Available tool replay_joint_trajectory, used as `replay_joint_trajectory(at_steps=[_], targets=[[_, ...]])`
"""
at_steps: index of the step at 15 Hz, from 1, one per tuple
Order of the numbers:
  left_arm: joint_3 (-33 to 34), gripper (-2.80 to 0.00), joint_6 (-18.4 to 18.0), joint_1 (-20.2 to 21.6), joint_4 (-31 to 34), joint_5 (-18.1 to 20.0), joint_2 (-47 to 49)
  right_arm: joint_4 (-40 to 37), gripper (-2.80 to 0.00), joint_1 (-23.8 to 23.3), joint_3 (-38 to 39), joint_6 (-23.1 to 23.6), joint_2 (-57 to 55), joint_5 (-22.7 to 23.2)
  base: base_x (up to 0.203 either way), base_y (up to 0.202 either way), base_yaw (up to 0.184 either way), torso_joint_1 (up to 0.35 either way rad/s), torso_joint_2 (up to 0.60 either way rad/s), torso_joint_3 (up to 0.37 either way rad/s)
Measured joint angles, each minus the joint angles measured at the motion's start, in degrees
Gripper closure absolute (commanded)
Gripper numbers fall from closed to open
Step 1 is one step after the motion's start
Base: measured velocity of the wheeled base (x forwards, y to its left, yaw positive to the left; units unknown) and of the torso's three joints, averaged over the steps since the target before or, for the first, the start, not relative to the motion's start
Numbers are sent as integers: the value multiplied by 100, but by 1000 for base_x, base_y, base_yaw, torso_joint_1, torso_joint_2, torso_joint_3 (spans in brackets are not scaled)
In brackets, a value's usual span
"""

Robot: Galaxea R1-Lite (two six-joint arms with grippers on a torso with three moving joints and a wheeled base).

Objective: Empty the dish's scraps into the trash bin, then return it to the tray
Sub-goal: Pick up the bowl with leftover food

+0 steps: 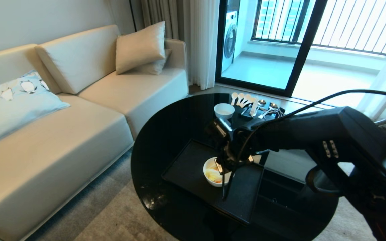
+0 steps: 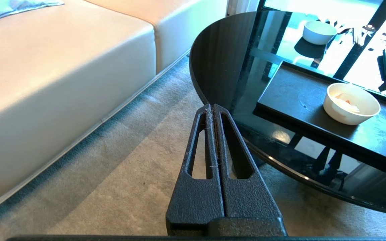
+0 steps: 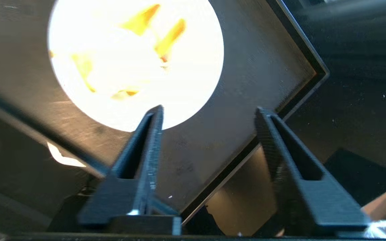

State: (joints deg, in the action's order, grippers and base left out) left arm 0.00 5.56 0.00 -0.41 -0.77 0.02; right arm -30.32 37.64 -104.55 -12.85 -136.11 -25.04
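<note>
Right gripper (image 3: 209, 112), jaws spread wide and holding nothing, poised above the bowl (image 1: 213, 172). The bowl, containing yellow and orange scraps (image 1: 214, 175), stands on the black tray (image 1: 186, 167). Left gripper (image 2: 212, 108) closed, beside the table (image 2: 223, 57).
</note>
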Motion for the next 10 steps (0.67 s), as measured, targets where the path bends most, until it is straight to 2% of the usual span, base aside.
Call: replay_joint_trajectory(at_steps=[10], targets=[[0,0,0,0,0,2,0,-130,-280,-302,-338,-501,-608,-17,0,0,0,0,0,0]])
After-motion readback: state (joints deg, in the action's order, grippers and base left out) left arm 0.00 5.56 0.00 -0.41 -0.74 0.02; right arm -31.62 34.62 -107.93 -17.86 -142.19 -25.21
